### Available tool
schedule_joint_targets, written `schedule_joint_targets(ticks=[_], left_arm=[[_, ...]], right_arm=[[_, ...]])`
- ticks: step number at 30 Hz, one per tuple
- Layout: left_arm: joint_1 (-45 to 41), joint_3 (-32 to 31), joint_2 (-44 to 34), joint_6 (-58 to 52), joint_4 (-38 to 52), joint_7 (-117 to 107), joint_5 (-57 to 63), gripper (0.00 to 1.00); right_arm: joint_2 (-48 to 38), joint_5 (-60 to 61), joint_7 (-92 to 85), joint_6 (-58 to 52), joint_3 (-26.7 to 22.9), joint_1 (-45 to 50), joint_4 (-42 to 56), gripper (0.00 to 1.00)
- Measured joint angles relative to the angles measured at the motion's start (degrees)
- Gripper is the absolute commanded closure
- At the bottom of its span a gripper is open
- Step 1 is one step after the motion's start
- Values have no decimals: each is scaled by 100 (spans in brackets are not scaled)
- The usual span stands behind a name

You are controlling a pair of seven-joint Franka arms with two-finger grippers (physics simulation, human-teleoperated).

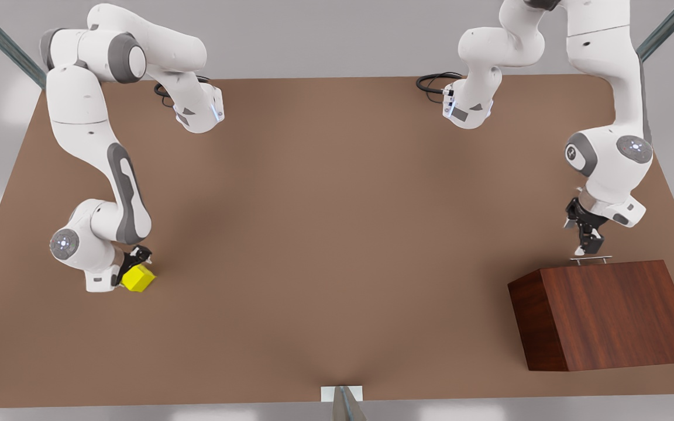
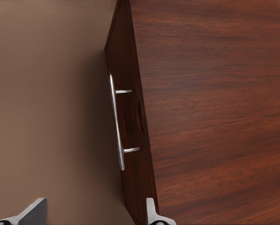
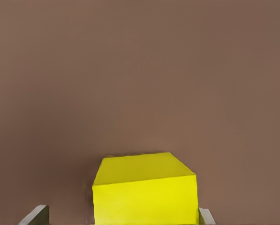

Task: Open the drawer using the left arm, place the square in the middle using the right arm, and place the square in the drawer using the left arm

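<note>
The yellow square (image 1: 138, 279) lies on the table near the front view's left edge. My right gripper (image 1: 133, 264) is low over the square (image 3: 144, 190) and open, one finger on each side. One fingertip (image 3: 36, 213) stands clear of it and the other sits against its face. At the front view's right is the dark wooden cabinet (image 1: 606, 313), its drawer (image 2: 128, 140) shut. My left gripper (image 1: 587, 248) hangs open just above the silver handle (image 1: 591, 258). In the left wrist view the handle (image 2: 116, 122) lies between the spread fingers (image 2: 34, 212).
The bare brown tabletop (image 1: 337, 245) stretches between the two arms. The arm bases stand at the far edge. A small white bracket (image 1: 341, 393) is fixed at the near table edge.
</note>
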Motion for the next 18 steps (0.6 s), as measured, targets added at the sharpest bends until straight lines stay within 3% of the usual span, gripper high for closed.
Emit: schedule_joint_targets(ticks=[15, 16, 18], left_arm=[[197, 283, 711, 773, 34, 70, -14, 0], [206, 283, 758, 825, 35, 70, -17, 0], [209, 283, 802, 828, 44, 70, -36, 0]], right_arm=[[93, 133, -140, 155, -3, 151, -89, 0], [93, 133, -140, 155, -3, 151, -81, 13], [93, 141, -124, 155, -3, 151, -72, 23]])
